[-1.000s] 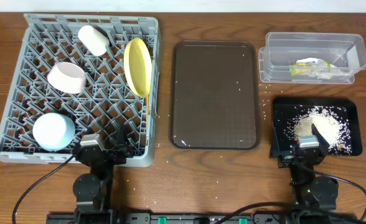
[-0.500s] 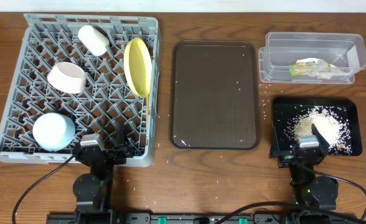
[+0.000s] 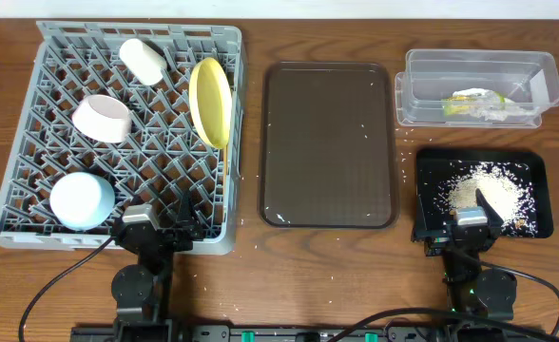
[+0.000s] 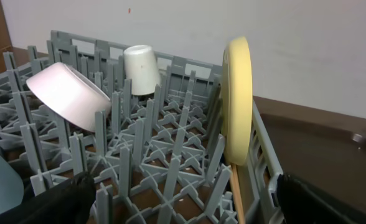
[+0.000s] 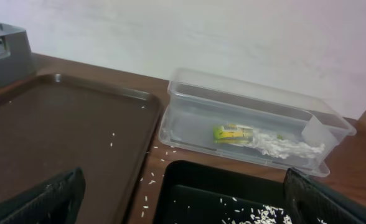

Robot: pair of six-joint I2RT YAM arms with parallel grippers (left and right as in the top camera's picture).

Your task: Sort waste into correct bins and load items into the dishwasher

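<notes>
Resting at tabletop's (image 3: 318,275) near edge, left gripper (image 3: 161,228) & right gripper (image 3: 455,221) released, empty; best retracting w/o snagging square grey plastic dish rack (image 3: 137,30).

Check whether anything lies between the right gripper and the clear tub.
Yes. The black tray, holding rice grains, lies flat between the open right gripper and the tub. It is shallow, so a reach above it looks possible.
</notes>
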